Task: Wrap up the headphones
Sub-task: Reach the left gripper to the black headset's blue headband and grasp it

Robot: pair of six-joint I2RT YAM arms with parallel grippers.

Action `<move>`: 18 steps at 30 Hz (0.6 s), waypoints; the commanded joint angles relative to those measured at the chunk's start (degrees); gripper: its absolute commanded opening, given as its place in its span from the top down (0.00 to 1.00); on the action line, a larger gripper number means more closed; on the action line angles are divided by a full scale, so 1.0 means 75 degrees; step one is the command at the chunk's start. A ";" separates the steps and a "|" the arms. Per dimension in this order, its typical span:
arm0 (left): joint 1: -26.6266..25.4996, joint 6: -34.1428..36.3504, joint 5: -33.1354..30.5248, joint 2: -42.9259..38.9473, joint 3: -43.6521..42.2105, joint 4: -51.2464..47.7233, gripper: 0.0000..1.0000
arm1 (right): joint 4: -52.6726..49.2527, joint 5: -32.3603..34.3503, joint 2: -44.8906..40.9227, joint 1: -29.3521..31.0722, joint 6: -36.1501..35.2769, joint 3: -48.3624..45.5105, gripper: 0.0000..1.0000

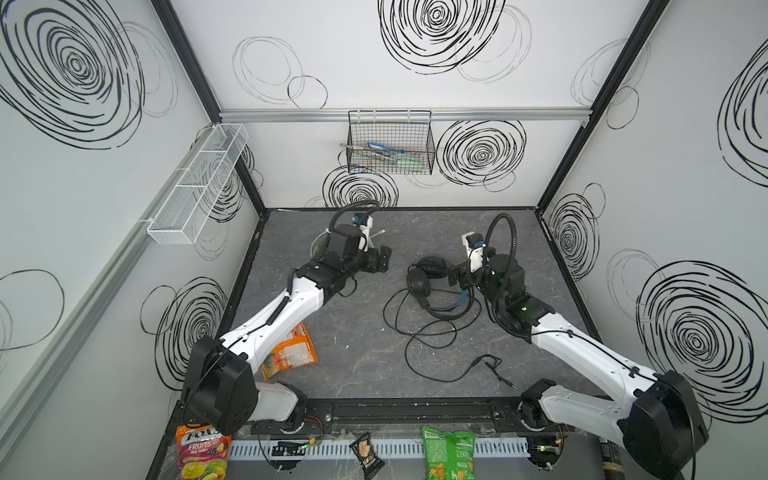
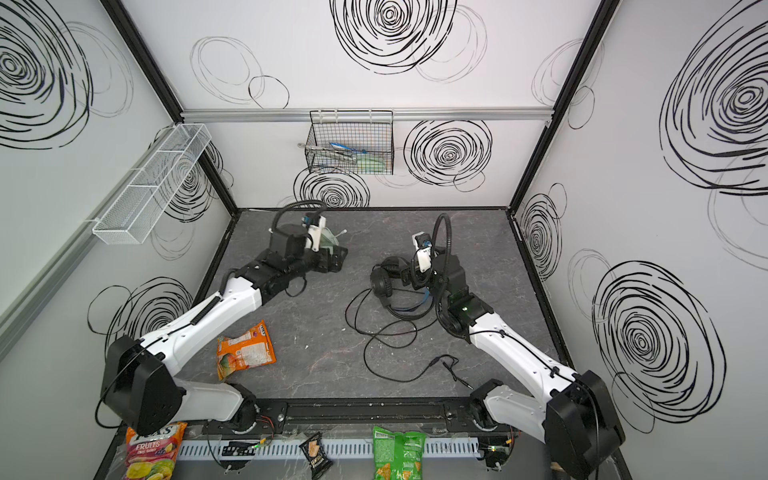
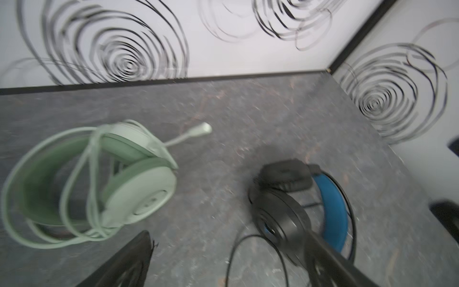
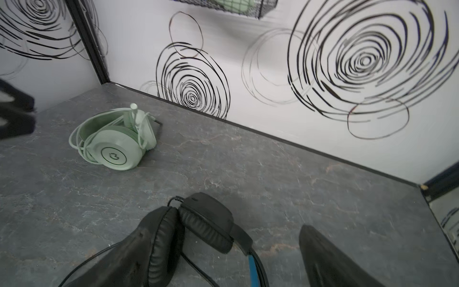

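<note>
**Top views.** 12 o'clock is the back wall.
- The left gripper (image 1: 380, 259) has its jaws spread wide and holds nothing.
- The mint-green plastic over-ear headset (image 2: 329, 241) sits at its 9 o'clock, mostly hidden under the wrist. Only its white mic boom (image 1: 377, 233), part of its pale cable and a bit of its green body poke out.
- The right gripper (image 1: 455, 276) is also wide open and empty.
- The black padded over-ear headset with blue-lined headband (image 1: 422, 284) lies just beside it at 9 o'clock, on the grey marbled bench (image 1: 357, 361).
- Its thin black cable (image 1: 409, 345) sprawls in loose loops toward 6 o'clock, and the plugs lie near the right arm's base.

**Left wrist view.** The picture is blurred.
- The mint headset (image 3: 139, 191) lies on its side with its pale cable looped round the band and cups.
- I judge this one already wrapped, which would explain why the left gripper stands apart from it.
- The black headset (image 3: 280, 206) sits partly behind one gripper finger.

**Right wrist view.**
- The black headset's cups (image 4: 206, 223) are pressed together and lie low between the spread fingers (image 4: 330, 261), nearer one of them.
- Whether that finger touches the cushion I cannot tell.
- I judge the open jaws are set to take this headset so the loose cable can be wound.
</note>
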 commanded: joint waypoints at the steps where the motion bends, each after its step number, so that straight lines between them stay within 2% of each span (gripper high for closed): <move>1: -0.0953 0.0239 -0.0297 0.0133 0.0327 -0.0319 0.01 | -0.0110 -0.0546 -0.0658 -0.0737 0.0887 -0.0376 0.03; 4: -0.1992 0.0336 -0.0064 0.0732 0.0762 -0.0281 0.10 | 0.0096 -0.1125 -0.0939 -0.1829 0.1543 -0.0897 0.03; 7: -0.2633 0.0179 0.0112 0.1713 0.1224 -0.0106 0.15 | 0.0361 -0.1408 -0.1205 -0.2655 0.2050 -0.1243 0.03; 10: -0.3017 0.0170 0.0179 0.2749 0.1803 -0.0007 0.15 | 0.0325 -0.1260 -0.1441 -0.3051 0.2092 -0.1319 0.03; 12: -0.3102 0.0156 0.0225 0.3405 0.2199 0.0002 0.11 | 0.0257 -0.1170 -0.1593 -0.3247 0.2079 -0.1334 0.03; 14: -0.3157 0.0127 0.0312 0.3950 0.2499 0.0106 0.06 | 0.0210 -0.1064 -0.1671 -0.3282 0.1968 -0.1363 0.03; 18: -0.3269 0.0278 0.0162 0.4988 0.3327 -0.0262 0.04 | 0.0258 -0.1064 -0.1780 -0.3283 0.1935 -0.1567 0.03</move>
